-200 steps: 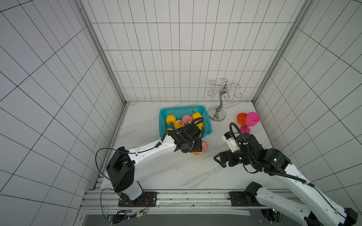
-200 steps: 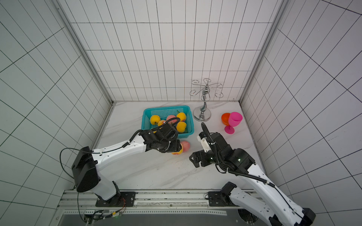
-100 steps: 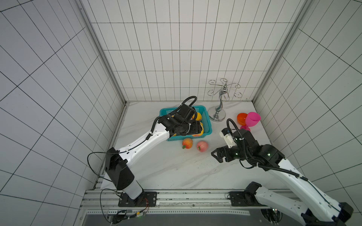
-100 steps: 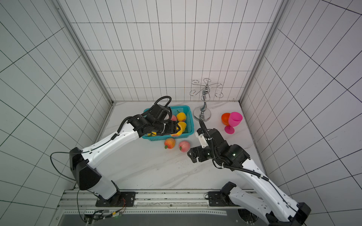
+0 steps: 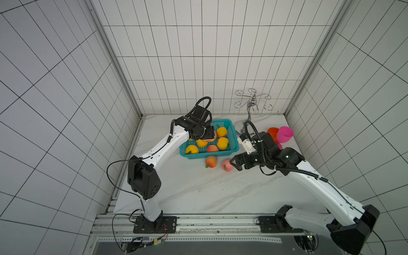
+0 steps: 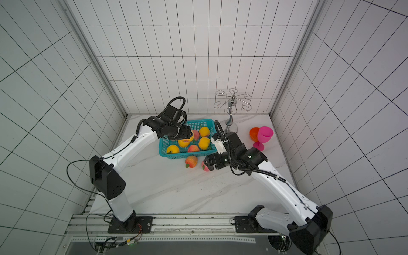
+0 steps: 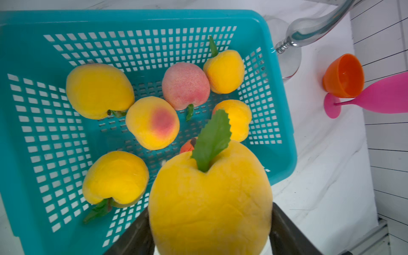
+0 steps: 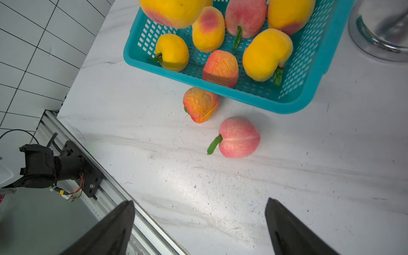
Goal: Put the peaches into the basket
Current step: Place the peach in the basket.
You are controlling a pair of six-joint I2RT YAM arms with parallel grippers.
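Observation:
The turquoise basket [image 5: 209, 157] [image 7: 132, 17] holds several peaches, yellow and pink. My left gripper [image 5: 204, 133] [image 7: 209, 229] hangs over the basket's middle, shut on a big yellow peach [image 7: 209, 198] [image 8: 172, 11] with its green leaf up. On the table just in front of the basket lie two more peaches: an orange-red one [image 5: 211, 161] [image 8: 201, 104] and a pink one [image 5: 227, 165] [image 8: 239, 138]. Close to the right of the pink peach, my right gripper [image 5: 234, 164] [image 8: 199, 201] is open and holds nothing. In a top view the pink peach [image 6: 205, 167] is partly hidden behind it.
A chrome hook stand [image 5: 251, 106] rises behind the basket's right corner. An orange goblet [image 5: 272, 132] and a pink goblet [image 5: 284, 134] stand to its right, near the right wall. Tiled walls close three sides; a metal rail [image 8: 114, 189] runs along the front edge.
My left gripper has lifted from the table in front of the basket and carried the yellow peach over the basket. The right gripper has moved closer to the pink peach.

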